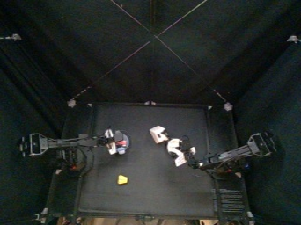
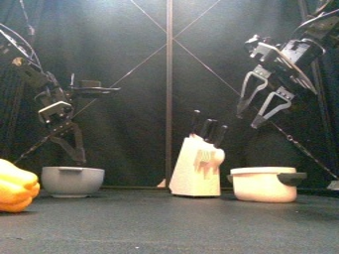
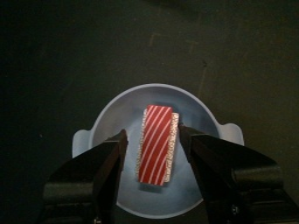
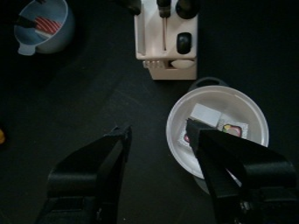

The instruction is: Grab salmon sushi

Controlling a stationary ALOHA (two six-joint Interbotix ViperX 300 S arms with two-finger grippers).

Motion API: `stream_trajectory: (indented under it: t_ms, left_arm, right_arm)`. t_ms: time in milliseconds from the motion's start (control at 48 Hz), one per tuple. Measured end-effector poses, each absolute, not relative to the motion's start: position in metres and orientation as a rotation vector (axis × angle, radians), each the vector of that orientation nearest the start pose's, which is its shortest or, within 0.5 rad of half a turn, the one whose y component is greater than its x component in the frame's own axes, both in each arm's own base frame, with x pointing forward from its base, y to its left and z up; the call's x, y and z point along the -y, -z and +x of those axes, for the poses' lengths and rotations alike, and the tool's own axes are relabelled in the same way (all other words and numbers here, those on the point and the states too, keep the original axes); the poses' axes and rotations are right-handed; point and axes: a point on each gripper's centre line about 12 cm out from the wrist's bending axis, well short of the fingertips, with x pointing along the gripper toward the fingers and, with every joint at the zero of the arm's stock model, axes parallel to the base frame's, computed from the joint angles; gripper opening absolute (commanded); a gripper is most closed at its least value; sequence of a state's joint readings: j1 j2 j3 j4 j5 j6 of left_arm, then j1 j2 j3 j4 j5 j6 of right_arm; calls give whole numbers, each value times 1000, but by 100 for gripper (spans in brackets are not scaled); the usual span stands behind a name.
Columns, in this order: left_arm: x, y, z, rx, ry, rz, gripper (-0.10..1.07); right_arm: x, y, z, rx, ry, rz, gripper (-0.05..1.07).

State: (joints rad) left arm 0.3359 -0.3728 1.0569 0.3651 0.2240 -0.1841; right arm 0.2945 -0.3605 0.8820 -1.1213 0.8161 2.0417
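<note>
The salmon sushi (image 3: 158, 145), orange-red with white stripes on rice, lies in a pale blue-grey bowl (image 3: 114, 109). My left gripper (image 3: 158, 138) hangs above the bowl, open, with one jaw on each side of the sushi. In the top view the left gripper (image 1: 107, 141) is over the bowl (image 1: 115, 141) at the table's left. The front view shows the bowl (image 2: 73, 181), whose wall hides the sushi. My right gripper (image 4: 163, 133) is open and empty, held high over the white pot (image 4: 216, 131). It also shows in the front view (image 2: 272, 107).
A white knife block (image 2: 199, 164) with black handles stands mid-table, also in the top view (image 1: 157, 134). The white pot (image 2: 265, 184) with a handle sits to its right and holds small items. A yellow pepper (image 2: 14, 186) lies at the front left, also in the top view (image 1: 121, 178).
</note>
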Motion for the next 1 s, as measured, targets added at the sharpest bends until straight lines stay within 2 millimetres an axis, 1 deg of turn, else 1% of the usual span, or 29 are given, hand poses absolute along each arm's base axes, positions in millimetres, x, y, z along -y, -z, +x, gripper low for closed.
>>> stream_trajectory:
  t_ms: [250, 396, 729, 1000]
  left_arm:
    - [-90, -138, 228, -954, -293, 81, 86]
    - [-91, -136, 229, -956, -285, 88, 86]
    - [-91, -120, 233, -998, -252, 109, 86]
    - [-91, -117, 233, -1008, -249, 110, 86]
  right_arm:
    - [-1, -205, 273, -526, 774, 542, 87]
    - [-1, -205, 273, -527, 774, 541, 87]
    - [-1, -204, 273, -529, 777, 542, 87]
    - [-1, -204, 273, -530, 779, 541, 87]
